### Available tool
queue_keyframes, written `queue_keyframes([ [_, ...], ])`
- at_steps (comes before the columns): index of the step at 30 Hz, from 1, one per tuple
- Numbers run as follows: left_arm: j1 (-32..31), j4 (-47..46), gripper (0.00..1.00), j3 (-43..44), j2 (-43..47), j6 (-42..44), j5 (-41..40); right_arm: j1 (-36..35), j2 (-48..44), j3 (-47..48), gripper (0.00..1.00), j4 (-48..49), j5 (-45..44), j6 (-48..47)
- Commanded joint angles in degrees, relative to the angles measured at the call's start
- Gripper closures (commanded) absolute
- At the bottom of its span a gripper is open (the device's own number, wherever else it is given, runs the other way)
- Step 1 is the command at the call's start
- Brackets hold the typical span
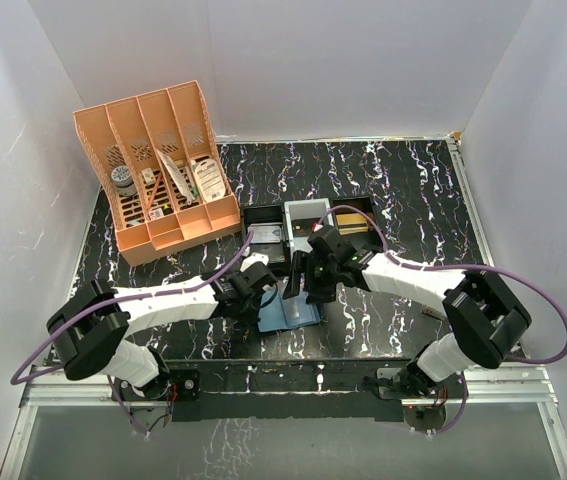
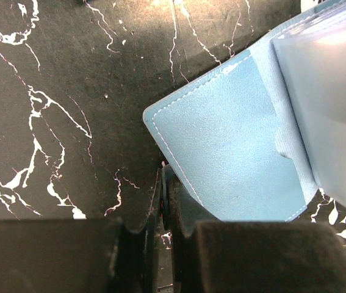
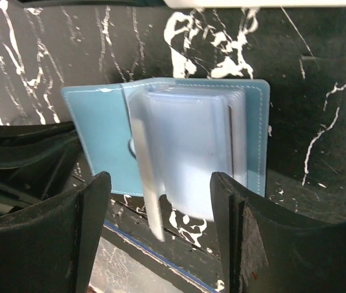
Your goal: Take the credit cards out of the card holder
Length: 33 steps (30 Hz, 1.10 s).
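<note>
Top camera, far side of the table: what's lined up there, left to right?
orange organizer → left black tray → white tray → right black tray

- Teal-blue soft bifold card holder (image 1: 288, 312): one.
- Clear plastic sleeves (image 3: 185, 140) inside it: several, stacked; exact count unreadable.
- Orange plastic desk organiser (image 1: 178, 225): one, with four slots.
- Small rectangular trays: three, namely black tray (image 1: 259, 214), white tray (image 1: 306, 206), second black tray (image 1: 358, 208).
- Black two-finger robot hands: two, left hand (image 1: 260, 290) and right hand (image 1: 308, 285).
- Black white-veined marble surface (image 1: 413, 200): one.
</note>
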<state>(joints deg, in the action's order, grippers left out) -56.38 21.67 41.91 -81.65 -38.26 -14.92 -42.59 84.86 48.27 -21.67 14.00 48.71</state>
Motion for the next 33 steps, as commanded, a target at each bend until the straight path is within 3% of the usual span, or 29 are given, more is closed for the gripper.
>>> queue_keyframes([
  [1,-0.1,0.4,1.00,1.2,0.0,0.7,0.1,0.1,1.5,-1.0,0.37,1.7,0.1,-0.5],
  [8,-0.1,0.1,1.00,1.3,-0.4,0.9,1.2,-0.2,4.4,1.1,0.34,-1.5,-1.8,-1.3],
  [16,0.0,1.0,1.00,2.2,-0.8,1.6,0.3,-0.5,1.3,4.8,0.31,-6.6,-6.5,-4.1],
  [27,-0.1,-1.0,1.00,1.4,-1.3,1.6,1.4,-0.8,5.3,2.0,0.43,-1.4,-1.0,-1.8],
  [31,-0.1,-1.0,1.00,1.7,-2.1,2.1,1.5,-1.6,4.7,3.6,0.55,-3.0,-3.1,-1.7],
  [33,0.0,-0.7,1.00,2.2,-2.5,2.1,1.4,-1.6,3.5,3.9,0.56,-4.4,-5.0,-1.6],
])
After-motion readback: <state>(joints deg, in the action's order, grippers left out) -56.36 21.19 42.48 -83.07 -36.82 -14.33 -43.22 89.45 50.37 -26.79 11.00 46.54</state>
